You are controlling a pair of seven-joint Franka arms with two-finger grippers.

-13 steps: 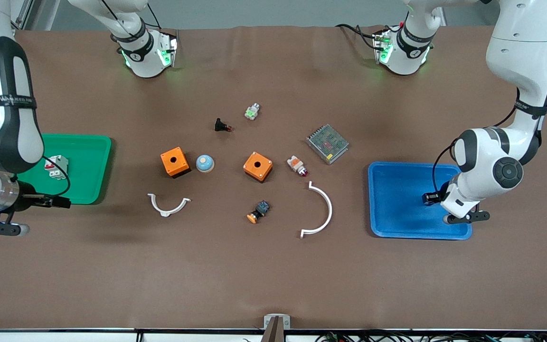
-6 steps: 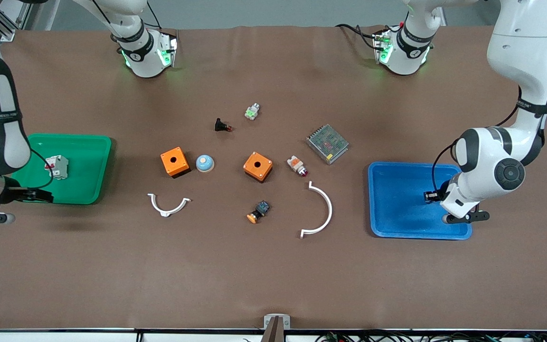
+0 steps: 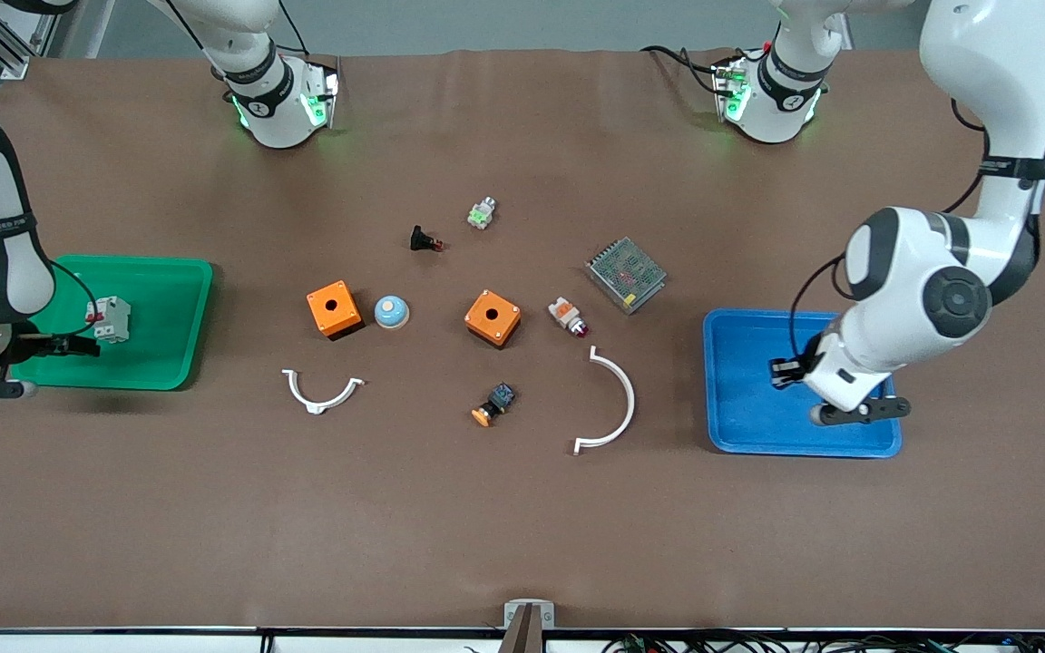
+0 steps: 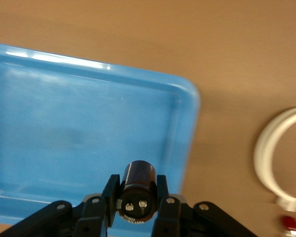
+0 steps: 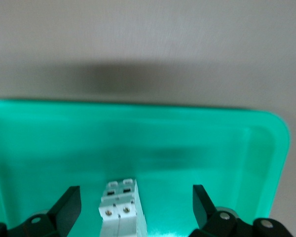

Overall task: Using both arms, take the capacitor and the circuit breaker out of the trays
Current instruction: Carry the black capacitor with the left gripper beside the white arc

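Note:
My left gripper [image 3: 781, 370] is over the blue tray [image 3: 740, 426] and is shut on the capacitor [image 4: 137, 190], a stubby black cylinder with two pale dots on its end. In the left wrist view the gripper [image 4: 137, 195] holds it above the tray floor [image 4: 64, 133], near a corner of the tray. The breaker [image 3: 110, 318], a white-grey block with red levers, lies in the green tray [image 3: 169, 363]. My right gripper [image 3: 87, 345] is open over that tray's edge nearer the front camera. In the right wrist view the breaker [image 5: 122, 210] lies between the spread fingers [image 5: 66, 210], untouched.
In the table's middle lie two orange boxes [image 3: 334, 308] [image 3: 493, 317], a blue dome [image 3: 391, 312], two white curved pieces [image 3: 321, 392] [image 3: 613, 399], an orange-capped button [image 3: 493, 404], a white-and-orange switch [image 3: 568, 316], a metal mesh box [image 3: 625, 274], a black button [image 3: 424, 240] and a small green-white part [image 3: 481, 213].
My left gripper has closed on the capacitor and lifted it off the blue tray's floor. My right gripper has come down toward the breaker in the green tray; the breaker stayed put.

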